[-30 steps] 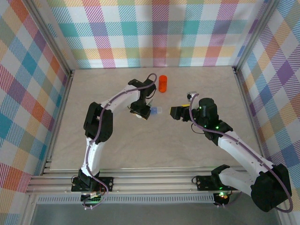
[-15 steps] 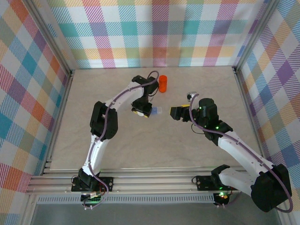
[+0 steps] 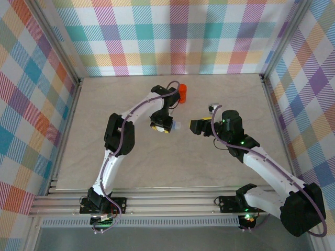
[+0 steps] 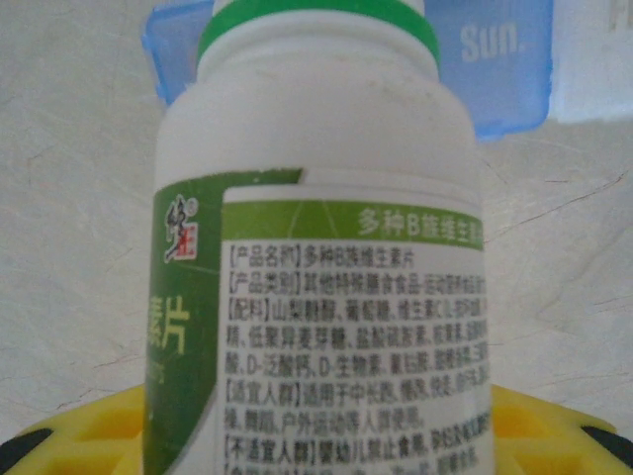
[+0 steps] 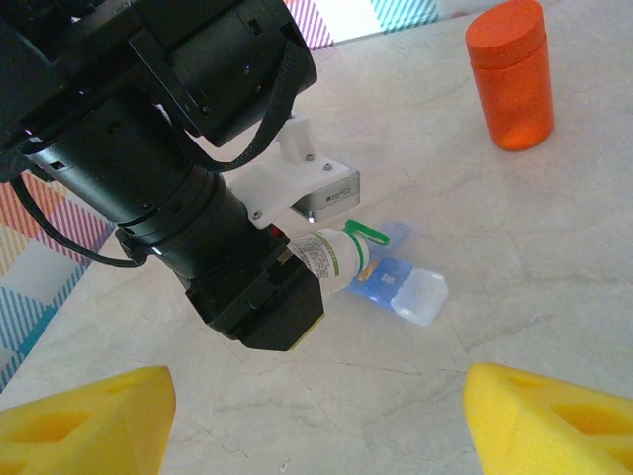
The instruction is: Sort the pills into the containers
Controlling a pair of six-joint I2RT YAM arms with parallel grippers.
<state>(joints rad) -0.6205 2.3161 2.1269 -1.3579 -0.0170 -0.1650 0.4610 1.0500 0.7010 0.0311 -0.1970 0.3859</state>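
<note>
The left gripper [image 3: 161,125] is clamped round the body of a white plastic bottle with a green cap [image 5: 331,259], tipped over so the cap points sideways. Just past that cap lies the translucent pale-blue plastic pill-box strip [image 5: 396,282], flat on the table between the 2 arms. The right gripper [image 5: 316,426] hangs near it, jaws wide and holding nothing. An orange cylindrical bottle [image 3: 182,93] stands upright beyond, apart from both.

I can't pick out any loose pills; they are too small or are inside a bottle.

I'd guess the pills are light and quick to roll or bounce, so they are better poured than pinched. The strip looks thin and light and would likely skid on this smooth top; I'd steady it by its long edges, clear of the lids. The bottle is stiff with a glossy label, so a grip round its middle suits it.

The left wrist view shows the label print and a flap marked "Sun." [image 4: 499,45], with its own yellow pads [image 4: 534,426] under the bottle. The right wrist view shows 1 pale lid standing open, the cap flipped open, and its own yellow foam fingertips [image 5: 84,421].
</note>
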